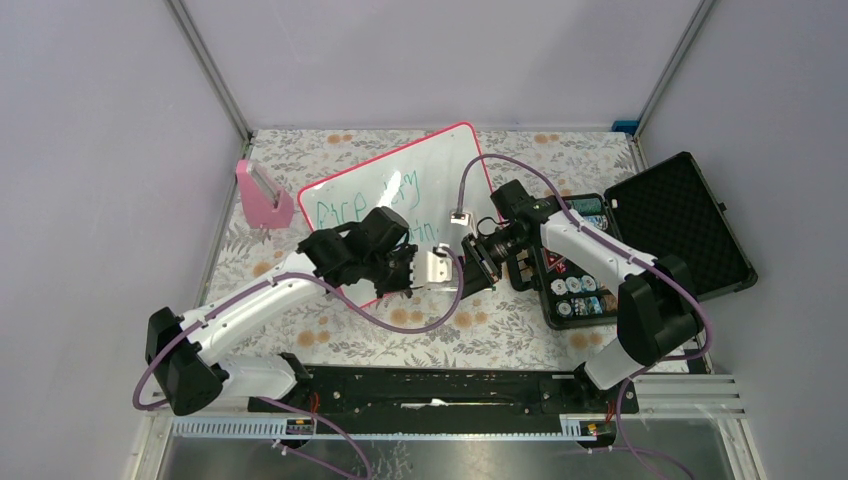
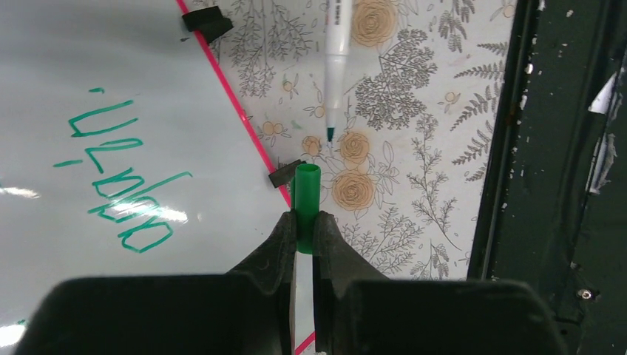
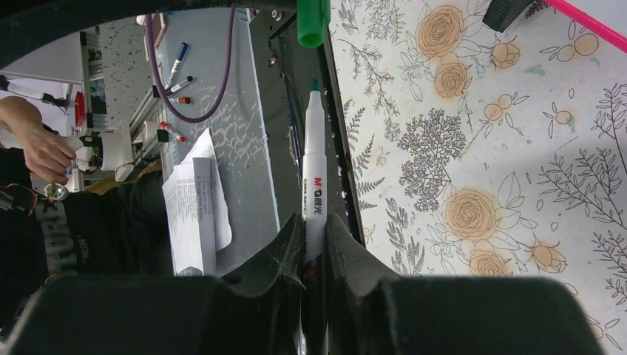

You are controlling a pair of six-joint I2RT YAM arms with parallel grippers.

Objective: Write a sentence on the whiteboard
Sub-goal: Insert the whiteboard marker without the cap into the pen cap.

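Note:
The whiteboard (image 1: 420,175) lies tilted on the floral cloth, its pink-red frame and glossy face (image 2: 111,66) filling the left of the left wrist view. The sentence (image 2: 122,185) is green scrawl on it, also legible from above (image 1: 365,200). My left gripper (image 2: 305,225) is shut on a green marker cap (image 2: 307,194), held just off the board's lower edge. My right gripper (image 3: 314,229) is shut on a white marker (image 3: 313,170). Its bare green tip (image 2: 330,134) points at the cap's open end with a short gap between them. The two grippers face each other (image 1: 445,268).
An open black foam-lined case (image 1: 680,215) with small items in its tray (image 1: 575,285) stands to the right. A pink holder (image 1: 262,197) sits at the board's left. Black clips (image 2: 205,20) grip the frame. A black rail (image 2: 551,177) runs along the near edge.

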